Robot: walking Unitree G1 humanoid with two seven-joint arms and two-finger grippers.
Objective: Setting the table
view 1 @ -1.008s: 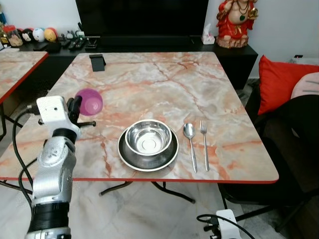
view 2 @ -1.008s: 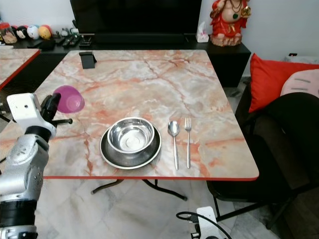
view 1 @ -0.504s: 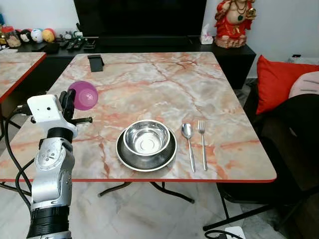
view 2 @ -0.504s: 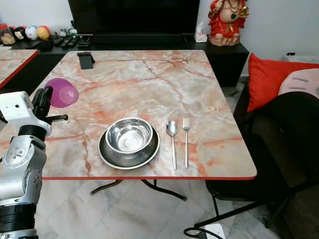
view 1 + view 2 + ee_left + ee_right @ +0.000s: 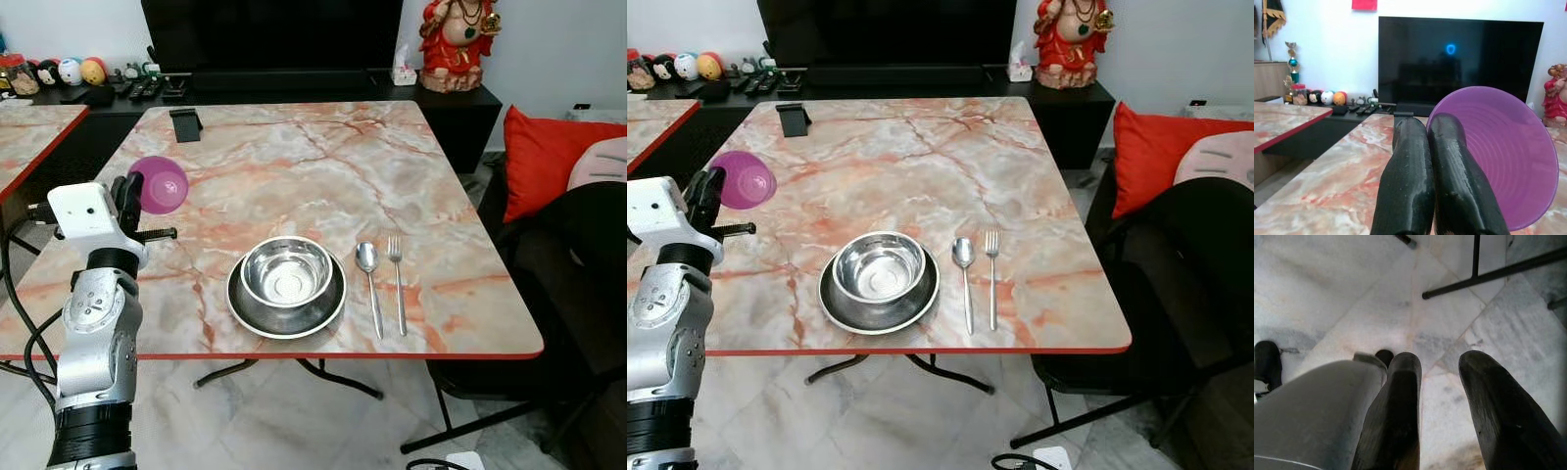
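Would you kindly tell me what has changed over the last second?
The left gripper, jaws shut on the purple cup, has carried it outward toward the table's left edge. The bowl, plate, spoon and fork have stayed put.

A marble-patterned table with a red edge is seen across the middle of the frame. Near its front edge, a steel bowl is set inside a dark plate. Just right of the plate, a spoon and a fork are laid side by side, apart from each other. At the left edge of the frame, a purple cup is clamped by the left gripper, raised beside the table's left edge. A small black stand is placed at the table's far left corner. A red cushion is seen at the right.
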